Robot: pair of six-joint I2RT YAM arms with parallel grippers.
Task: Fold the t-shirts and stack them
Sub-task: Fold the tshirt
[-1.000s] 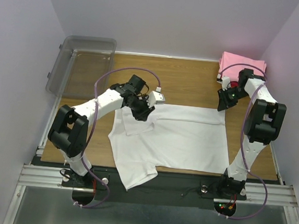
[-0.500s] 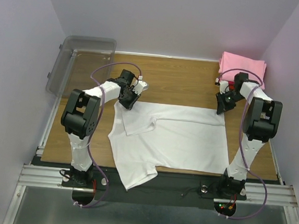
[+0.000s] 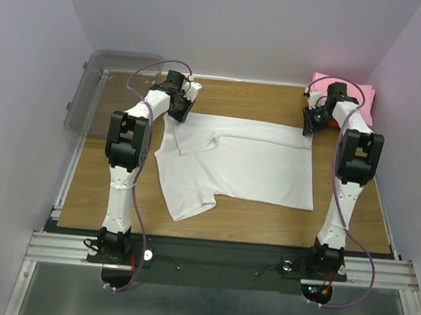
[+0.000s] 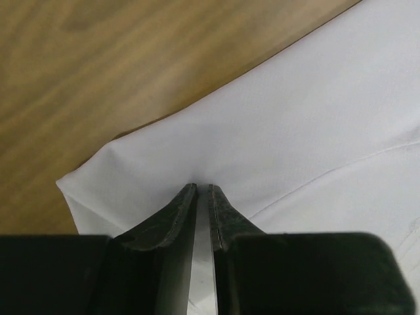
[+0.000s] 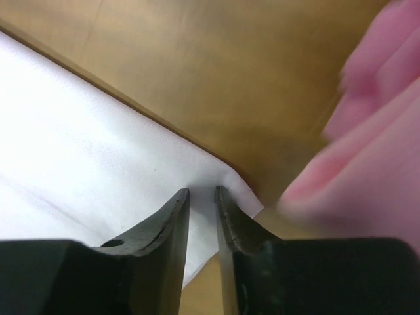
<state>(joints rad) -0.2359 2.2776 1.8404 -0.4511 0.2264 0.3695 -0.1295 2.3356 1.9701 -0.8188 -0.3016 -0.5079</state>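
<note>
The white t-shirt (image 3: 240,160) lies spread across the middle of the wooden table (image 3: 97,184), one sleeve toward the front left. My left gripper (image 3: 178,110) is shut on its far left corner, seen as white cloth (image 4: 262,131) pinched between the jaws in the left wrist view. My right gripper (image 3: 313,126) is shut on its far right corner (image 5: 98,151). The folded pink t-shirt (image 3: 345,92) sits at the far right corner and shows blurred in the right wrist view (image 5: 367,144). The red t-shirt is mostly hidden under the pink one.
A clear grey plastic bin (image 3: 117,90) stands at the far left of the table. Purple walls close in the back and both sides. The metal rail (image 3: 216,257) with both arm bases runs along the near edge.
Both grippers have pulled the white t-shirt's far edge away from the arm bases. The whole shirt slid toward the back, and its front sleeve came up off the table's near edge.
</note>
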